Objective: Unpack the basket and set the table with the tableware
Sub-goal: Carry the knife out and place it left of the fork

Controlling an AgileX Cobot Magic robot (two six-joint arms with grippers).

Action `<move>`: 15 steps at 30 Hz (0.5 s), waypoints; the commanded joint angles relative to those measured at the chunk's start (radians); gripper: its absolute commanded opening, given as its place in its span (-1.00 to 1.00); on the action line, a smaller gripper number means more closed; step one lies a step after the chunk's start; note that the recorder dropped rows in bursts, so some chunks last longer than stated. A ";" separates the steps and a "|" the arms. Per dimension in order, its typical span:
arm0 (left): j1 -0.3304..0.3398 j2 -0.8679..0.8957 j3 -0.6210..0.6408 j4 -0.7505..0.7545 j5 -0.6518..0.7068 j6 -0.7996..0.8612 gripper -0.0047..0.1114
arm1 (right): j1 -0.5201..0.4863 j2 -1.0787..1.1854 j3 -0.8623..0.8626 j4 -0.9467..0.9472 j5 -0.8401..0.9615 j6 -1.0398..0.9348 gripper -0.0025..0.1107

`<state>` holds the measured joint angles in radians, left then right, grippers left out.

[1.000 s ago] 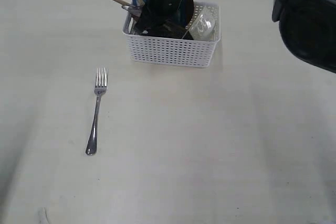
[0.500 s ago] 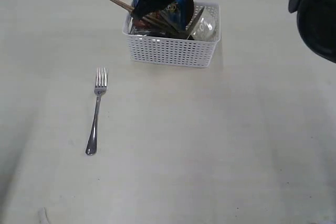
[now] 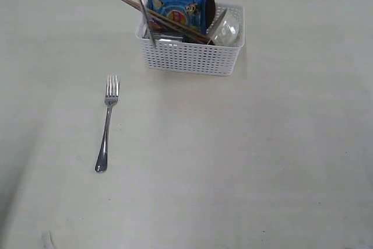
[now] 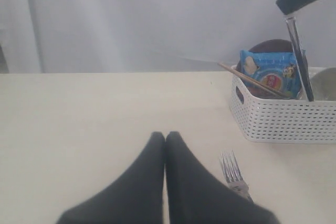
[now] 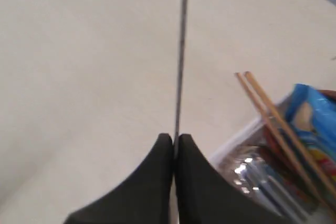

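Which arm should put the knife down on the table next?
The right one. Its gripper is shut on the knife, holding it nearly upright at the basket. The left gripper is shut with nothing in it, high over the table near the fork.

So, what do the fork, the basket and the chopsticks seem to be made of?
The fork looks like polished steel: bright reflections. The basket is likely matte white plastic, with moulded grid holes. The chopsticks seem wooden: brown, dull.

The basket [image 3: 191, 58] is grid-holed white, the chip bag [image 3: 176, 7] blue.
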<state>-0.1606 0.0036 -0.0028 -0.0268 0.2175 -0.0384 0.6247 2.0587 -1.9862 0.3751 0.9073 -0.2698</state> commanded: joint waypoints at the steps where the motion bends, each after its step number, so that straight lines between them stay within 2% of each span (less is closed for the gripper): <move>1: -0.001 -0.004 0.003 0.001 -0.006 0.000 -0.92 | 0.008 -0.014 -0.002 0.218 0.041 0.007 -0.96; 5: -0.001 -0.004 0.003 0.001 -0.006 0.000 -0.92 | 0.064 0.010 0.000 0.321 0.084 0.036 -0.96; 10: -0.001 -0.004 0.003 0.001 -0.006 0.000 -0.92 | 0.177 0.128 0.000 0.357 0.016 0.114 -0.96; 15: -0.001 -0.004 0.003 0.001 -0.006 0.000 -0.92 | 0.195 0.211 0.000 0.446 0.026 0.141 -0.96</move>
<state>-0.1606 0.0036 -0.0028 -0.0268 0.2175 -0.0384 0.8222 2.2432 -1.9862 0.7692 0.9394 -0.1478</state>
